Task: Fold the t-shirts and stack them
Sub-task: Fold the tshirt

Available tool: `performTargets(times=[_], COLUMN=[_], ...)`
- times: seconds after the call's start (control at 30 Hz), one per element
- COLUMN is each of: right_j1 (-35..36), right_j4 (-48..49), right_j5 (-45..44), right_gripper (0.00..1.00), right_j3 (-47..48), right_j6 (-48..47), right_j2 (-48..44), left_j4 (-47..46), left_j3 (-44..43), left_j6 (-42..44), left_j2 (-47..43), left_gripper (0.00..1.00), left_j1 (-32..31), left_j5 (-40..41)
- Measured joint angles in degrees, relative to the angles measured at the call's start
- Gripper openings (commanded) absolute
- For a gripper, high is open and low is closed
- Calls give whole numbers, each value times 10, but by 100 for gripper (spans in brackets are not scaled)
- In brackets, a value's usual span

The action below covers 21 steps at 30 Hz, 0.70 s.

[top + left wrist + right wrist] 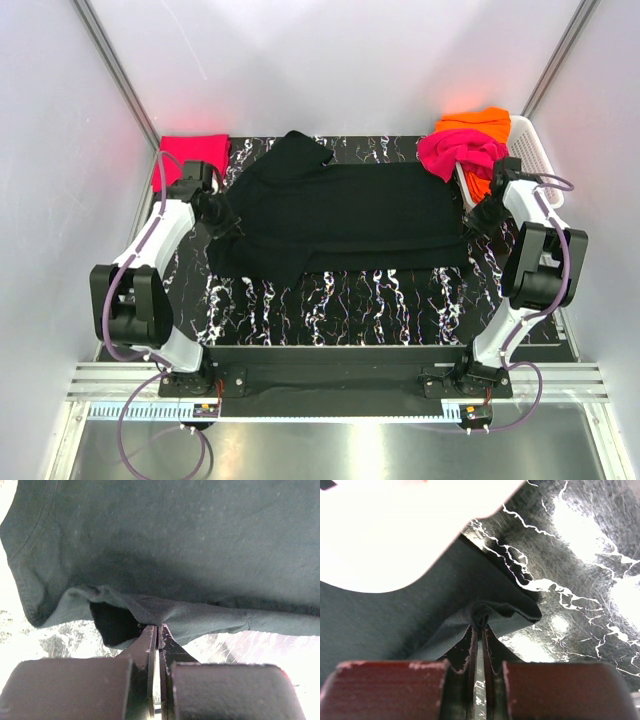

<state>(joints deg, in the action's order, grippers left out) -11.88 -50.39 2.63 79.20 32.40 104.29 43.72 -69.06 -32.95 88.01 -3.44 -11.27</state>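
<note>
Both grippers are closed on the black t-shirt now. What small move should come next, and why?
Probably lift both grippers a little, together and shut. The left gripper pinches the black t-shirt at its left edge, the right gripper at its right edge, and the cloth lies spread on the table; an even lift would free it for a fold.

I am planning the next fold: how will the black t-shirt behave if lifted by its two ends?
Probably floppy: the black t-shirt bunches where the left gripper pinches it. Its middle would likely sag between that and the right gripper. It seems thin, so probably light: the jaws close almost fully on its folds.
</note>
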Motion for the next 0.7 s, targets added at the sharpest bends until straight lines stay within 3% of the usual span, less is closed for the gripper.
performTargets(times=[0.7], right_j1=[18], right_j4=[39], right_j5=[-24], right_gripper=[0], right_j3=[3], right_j6=[4], right_j2=[18], left_j4=[-7], left_j3=[-52], left_j6=[2], left_j2=[56], left_gripper=[0], left_j1=[21], left_j5=[-14])
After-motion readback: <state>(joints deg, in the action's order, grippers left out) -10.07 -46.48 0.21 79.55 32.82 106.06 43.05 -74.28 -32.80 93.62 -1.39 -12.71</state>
